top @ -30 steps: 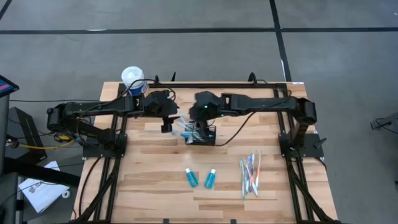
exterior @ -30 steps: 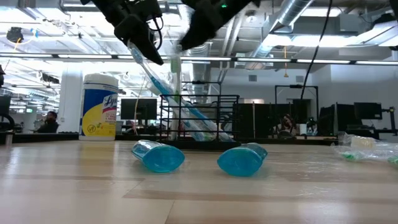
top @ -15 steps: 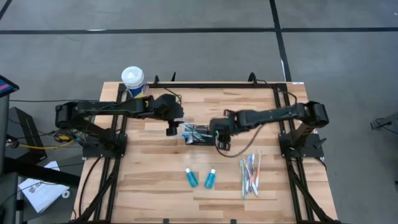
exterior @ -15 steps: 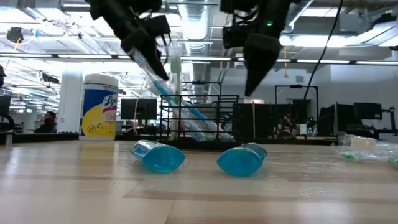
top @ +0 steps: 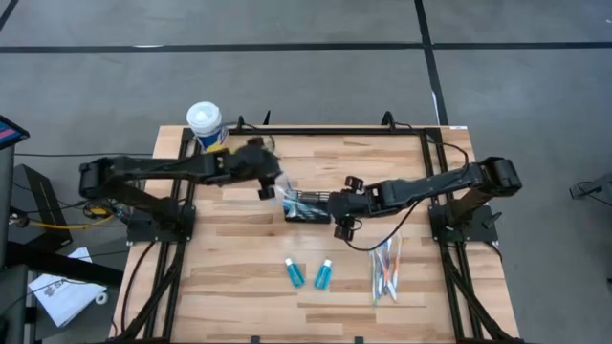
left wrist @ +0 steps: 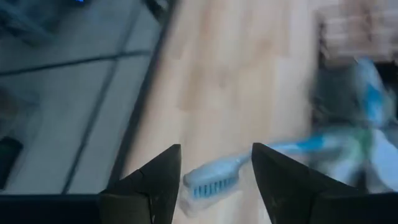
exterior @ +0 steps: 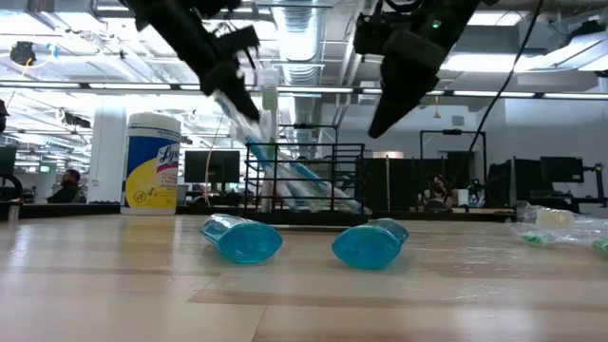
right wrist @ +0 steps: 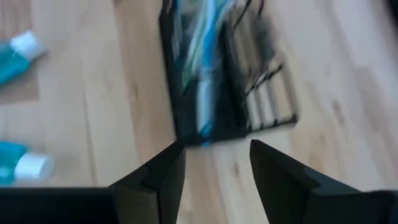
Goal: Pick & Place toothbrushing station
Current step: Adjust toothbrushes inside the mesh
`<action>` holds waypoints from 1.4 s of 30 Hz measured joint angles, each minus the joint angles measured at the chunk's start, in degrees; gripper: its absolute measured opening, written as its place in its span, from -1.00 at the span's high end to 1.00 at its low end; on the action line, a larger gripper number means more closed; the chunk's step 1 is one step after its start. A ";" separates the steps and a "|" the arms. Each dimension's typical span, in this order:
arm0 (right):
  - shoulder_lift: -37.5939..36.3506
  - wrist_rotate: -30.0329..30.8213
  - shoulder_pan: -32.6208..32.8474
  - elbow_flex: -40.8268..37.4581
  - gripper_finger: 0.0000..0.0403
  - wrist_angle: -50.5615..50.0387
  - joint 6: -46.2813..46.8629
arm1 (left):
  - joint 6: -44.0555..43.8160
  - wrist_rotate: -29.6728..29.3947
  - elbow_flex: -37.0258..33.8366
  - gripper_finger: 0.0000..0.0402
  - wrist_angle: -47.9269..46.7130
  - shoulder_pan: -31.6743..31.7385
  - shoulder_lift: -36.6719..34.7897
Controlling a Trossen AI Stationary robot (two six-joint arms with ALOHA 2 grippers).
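Left arm: reaches in from the left edge of the high view, stretched almost level toward the frame's centre, its wrist tipped down at the basket's left end.
Left gripper [top: 271,187]: fingers [left wrist: 152,186] spread, a blue-and-white toothbrush [left wrist: 249,168] lying across the gap between them; whether they press on it cannot be told. In the low view the gripper slants down from the upper left onto the brush's head end.
Right arm: comes in from the right edge of the high view, elbow near the right frame post, forearm running left and slightly down toward the centre.
Right gripper [top: 342,218]: released, fingers apart with nothing between them, just to the right of the basket and above the worktop; in the low view it hangs at upper centre-right, angled down-left.
Basket [top: 308,206]: small black wire-mesh, at the centre of the high view on the wooden worktop [top: 239,277], with toothbrushes leaning inside it.
Teal tubes [top: 308,273]: two, lying side by side on the worktop, below the basket in the high view and well apart from it.
Loose toothbrushes [top: 385,269]: a bundle lying lower right of centre, below the right forearm.
Canister [top: 205,124]: white-lidded, yellow label, upright at the worktop's upper left corner.
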 joint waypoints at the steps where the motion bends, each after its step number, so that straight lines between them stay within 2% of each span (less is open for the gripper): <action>1: 0.24 0.21 0.11 0.02 0.15 1.21 -0.64 | -0.16 -0.18 0.00 0.05 -0.46 0.40 -1.95; 6: 0.15 0.13 0.29 0.02 0.15 5.08 -2.20 | -0.28 -2.77 0.00 0.05 -0.09 0.65 -12.54; 9: -0.78 0.12 0.21 0.07 0.15 7.62 -2.75 | -1.65 -2.22 0.07 0.05 -0.62 0.29 -17.56; 17: -2.51 0.22 0.22 3.11 0.15 7.37 -5.40 | -4.21 -5.56 0.06 0.05 -10.08 -1.03 -24.24; 21: -2.39 1.03 -0.48 5.63 0.13 6.31 -6.30 | -9.66 -5.68 0.06 0.05 -16.03 -0.48 -24.34; 25: -2.47 2.14 -0.50 6.97 0.11 6.40 -7.06 | -11.31 -4.57 0.03 0.05 -19.04 0.87 -22.33; 32: -2.40 3.40 -0.14 6.95 0.11 6.27 -6.95 | -10.52 -3.70 0.00 0.05 -18.15 0.63 -19.55; 36: -2.40 3.29 -0.49 6.88 0.12 5.23 -6.06 | -10.87 -1.08 0.00 0.05 -16.66 0.50 -19.27; 39: -1.67 2.18 -0.87 6.10 0.12 5.93 -4.88 | -10.96 -0.55 0.00 0.05 -16.16 -0.27 -18.94; 42: -1.22 -1.75 -0.63 3.96 0.11 5.53 -3.11 | -11.43 0.89 -0.43 0.05 -15.82 -1.70 -18.58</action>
